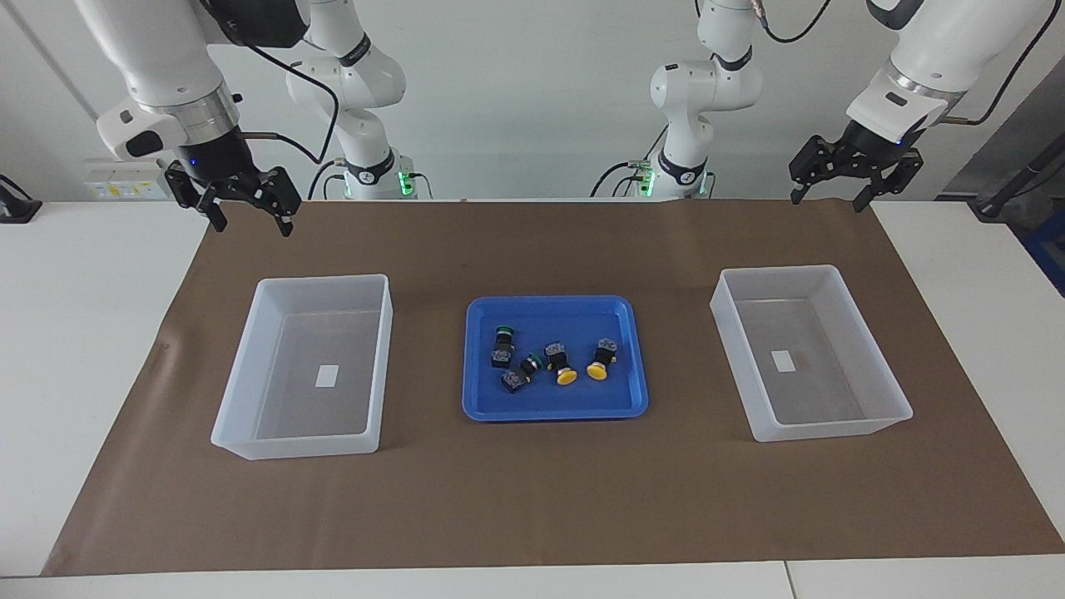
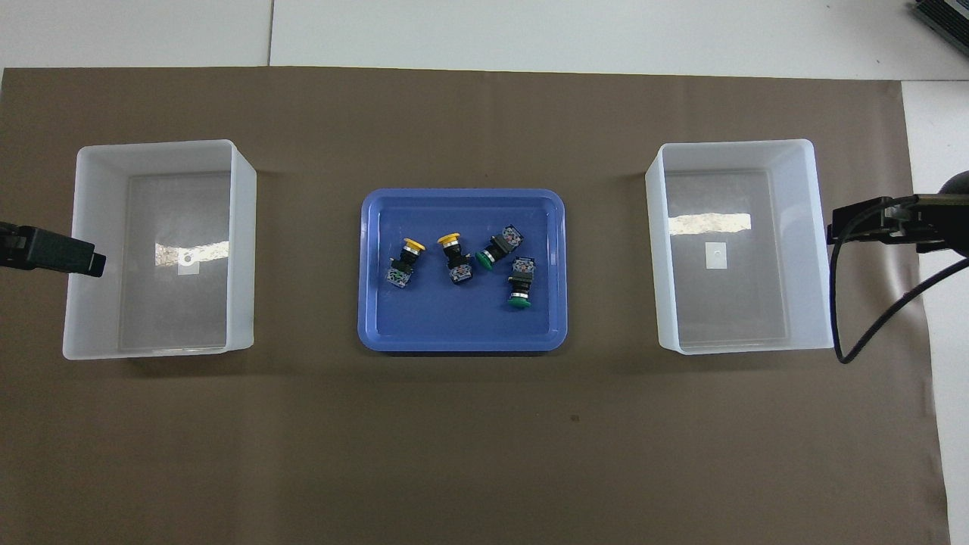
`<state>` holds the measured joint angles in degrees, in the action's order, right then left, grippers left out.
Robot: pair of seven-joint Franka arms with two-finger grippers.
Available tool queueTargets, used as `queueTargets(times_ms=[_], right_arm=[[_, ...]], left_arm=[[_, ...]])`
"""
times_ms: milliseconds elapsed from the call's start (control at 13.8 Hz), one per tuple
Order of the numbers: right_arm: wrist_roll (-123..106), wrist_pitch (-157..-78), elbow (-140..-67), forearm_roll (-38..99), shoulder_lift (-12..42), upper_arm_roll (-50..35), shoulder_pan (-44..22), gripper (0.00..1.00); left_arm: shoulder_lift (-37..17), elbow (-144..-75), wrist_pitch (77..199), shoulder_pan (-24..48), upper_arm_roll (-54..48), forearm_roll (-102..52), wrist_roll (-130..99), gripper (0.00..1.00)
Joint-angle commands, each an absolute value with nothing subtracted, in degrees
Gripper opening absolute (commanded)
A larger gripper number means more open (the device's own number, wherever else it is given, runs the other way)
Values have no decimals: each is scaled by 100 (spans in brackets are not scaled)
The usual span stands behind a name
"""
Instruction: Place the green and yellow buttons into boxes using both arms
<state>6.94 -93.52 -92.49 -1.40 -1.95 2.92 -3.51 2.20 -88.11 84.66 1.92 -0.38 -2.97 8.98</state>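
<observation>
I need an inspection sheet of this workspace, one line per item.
Surface: brown mat on a white table.
Job's things: two green buttons and two yellow buttons lie in the blue tray; both boxes hold only a label.
Clutter: nothing seen.
Grippers: left tool and right tool open, raised, waiting.
Cables: black cables on both arms.
Surroundings: white wall.

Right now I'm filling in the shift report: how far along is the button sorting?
Nothing is done: both boxes hold only a label. Nothing is in hand: the left gripper and right gripper hang open, raised at the robots' edge of the mat. All is left: two green buttons and two yellow buttons lie in the blue tray.
</observation>
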Motion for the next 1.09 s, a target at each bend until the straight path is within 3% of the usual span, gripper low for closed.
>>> queueTargets(times_ms=[0, 651, 1013], right_arm=[[642, -9272, -9281, -44, -272, 290, -316, 100], [642, -9272, -9281, -44, -272, 290, -316, 100], [642, -9272, -9281, -44, -272, 281, -316, 100]], left_arm=[[369, -8982, 8534, 167, -26, -290, 949, 100], [369, -9026, 8613, 255, -61, -290, 896, 100], [518, -9535, 9728, 483, -79, -299, 870, 100]])
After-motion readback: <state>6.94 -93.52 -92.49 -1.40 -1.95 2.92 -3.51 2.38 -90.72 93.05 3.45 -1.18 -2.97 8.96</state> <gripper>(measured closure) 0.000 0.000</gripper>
